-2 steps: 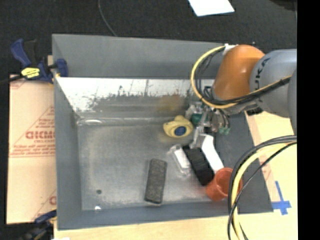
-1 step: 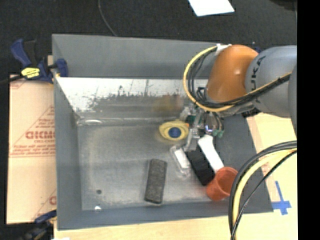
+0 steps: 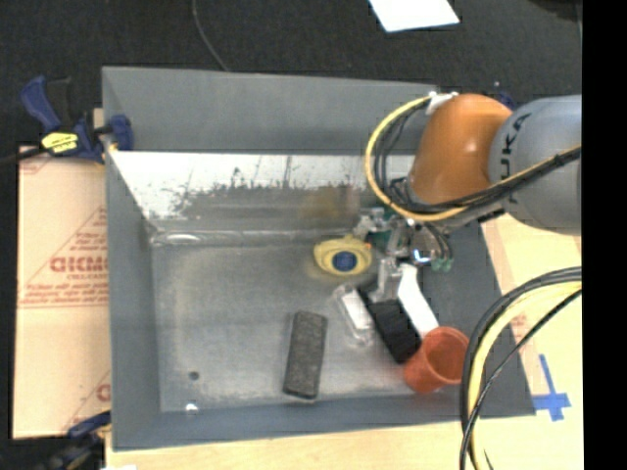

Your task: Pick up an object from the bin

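Grey metal bin [image 3: 216, 292] holding few things. Gripper [image 3: 394, 262] hanging beside yellow ring, blue middle [image 3: 343, 258]; grip state impossible to tell. Needing centring, gentle lowering.

black letters "ku" — on the grey arm [image 3: 545, 169].

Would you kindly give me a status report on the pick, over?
Gripper low, right side of bin, next to yellow ring with blue centre. Hold not confirmed. Orange cup and black piece close by; grey block apart, left.
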Controlling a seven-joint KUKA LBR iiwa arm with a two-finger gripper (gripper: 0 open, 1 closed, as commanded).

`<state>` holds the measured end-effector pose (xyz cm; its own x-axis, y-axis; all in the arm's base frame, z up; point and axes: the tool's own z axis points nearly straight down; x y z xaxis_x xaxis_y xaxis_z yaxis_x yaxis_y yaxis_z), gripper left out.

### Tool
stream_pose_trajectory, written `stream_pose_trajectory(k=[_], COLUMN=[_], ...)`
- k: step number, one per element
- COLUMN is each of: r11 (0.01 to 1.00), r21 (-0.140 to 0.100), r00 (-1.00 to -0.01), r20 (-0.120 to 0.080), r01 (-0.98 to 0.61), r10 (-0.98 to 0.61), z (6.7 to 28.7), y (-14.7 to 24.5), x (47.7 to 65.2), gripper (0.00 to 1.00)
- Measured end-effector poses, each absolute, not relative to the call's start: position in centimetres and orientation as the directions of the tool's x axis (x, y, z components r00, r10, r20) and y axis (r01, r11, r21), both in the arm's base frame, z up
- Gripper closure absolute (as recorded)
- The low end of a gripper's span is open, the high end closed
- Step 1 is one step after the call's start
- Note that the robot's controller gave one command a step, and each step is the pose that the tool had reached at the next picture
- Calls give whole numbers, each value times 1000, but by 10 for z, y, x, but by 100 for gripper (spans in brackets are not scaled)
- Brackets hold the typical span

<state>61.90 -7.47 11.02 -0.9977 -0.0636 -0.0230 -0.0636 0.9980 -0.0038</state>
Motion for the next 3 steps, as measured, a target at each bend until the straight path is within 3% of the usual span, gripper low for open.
stream_pose_trajectory(k=[1,2,3], r11=[992,998,990], r21=[1,-3,0], r00=[-991,-998,-988], r20=[-36,-33,-50], r01=[125,61,143], r10=[125,60,143], z=[86,84,83], y=[-49,-57,-43], x=[637,635,615], gripper=[0,0,100])
